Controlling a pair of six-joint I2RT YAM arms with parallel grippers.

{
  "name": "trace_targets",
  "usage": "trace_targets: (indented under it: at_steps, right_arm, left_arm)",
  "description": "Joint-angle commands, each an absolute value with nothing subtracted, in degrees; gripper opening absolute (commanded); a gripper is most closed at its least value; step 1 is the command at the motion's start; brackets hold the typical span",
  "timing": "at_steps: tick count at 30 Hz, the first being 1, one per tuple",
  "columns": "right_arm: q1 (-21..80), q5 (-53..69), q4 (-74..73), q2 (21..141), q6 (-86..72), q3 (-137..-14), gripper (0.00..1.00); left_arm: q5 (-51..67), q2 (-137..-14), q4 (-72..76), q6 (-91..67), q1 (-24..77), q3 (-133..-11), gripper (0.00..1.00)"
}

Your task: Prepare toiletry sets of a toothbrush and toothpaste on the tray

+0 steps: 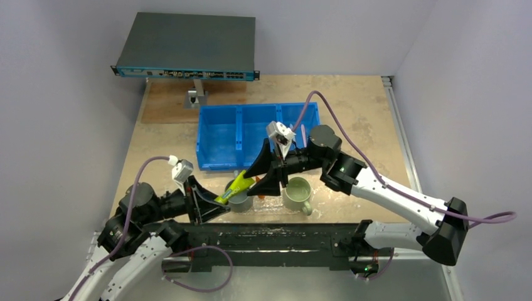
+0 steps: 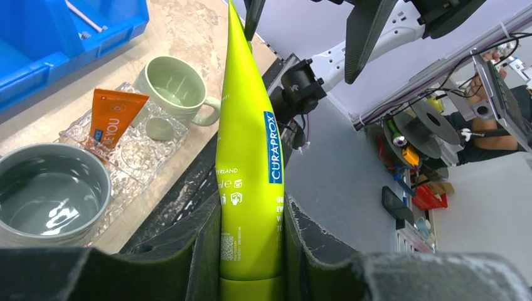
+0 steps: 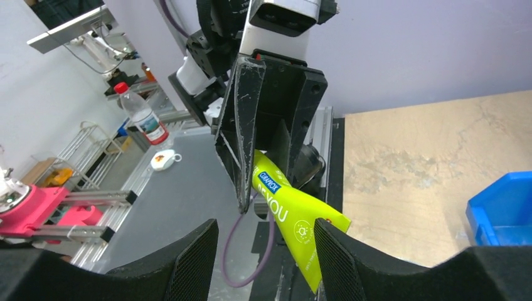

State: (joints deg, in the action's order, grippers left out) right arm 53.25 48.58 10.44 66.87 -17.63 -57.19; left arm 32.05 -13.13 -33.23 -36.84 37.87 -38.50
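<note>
My left gripper (image 1: 210,202) (image 2: 251,216) is shut on the cap end of the green tube (image 1: 237,187) (image 2: 248,144) and holds it up in the air. The tube's flat end reaches between the open fingers of my right gripper (image 1: 268,179) (image 3: 266,263), close to the right-hand finger (image 3: 357,263); the tube also shows there (image 3: 301,219). The orange tube (image 2: 111,119) stands upright on the clear pebbled tray (image 2: 141,160), between the two mugs. One pale toothbrush stick (image 2: 85,15) lies in the blue bin (image 1: 219,141). The other toothbrush is beside it.
A grey mug (image 1: 239,200) (image 2: 50,194) and a pale-green mug (image 1: 297,194) (image 2: 175,91) stand at the tray's two ends near the table's front edge. A dark network box (image 1: 188,44) sits on a stand at the back left.
</note>
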Motion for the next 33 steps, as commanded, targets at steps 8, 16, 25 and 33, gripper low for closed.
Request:
trace_targets:
  at_steps: [8,16,25,33]
  right_arm:
    - [53.25,38.29,12.45,60.59,-19.79,-55.73,0.6]
    - [53.24,40.68,11.21,62.61,-21.51,-55.88,0.6]
    - [54.0,47.61,12.8,66.18,-23.03,-55.7,0.56]
    - [56.92,48.94,14.52,68.26,-23.52,-56.57,0.51]
  left_arm:
    - [34.39,-10.19,-30.55,-35.16,37.79,-40.58,0.0]
    - [35.92,-10.14,-29.41,-34.75,37.73,-41.11,0.0]
    - [37.35,-11.22,-29.09,-33.08,37.79,-42.1,0.0]
    - [38.13,-12.3,-29.17,-32.39,37.78,-42.36,0.0]
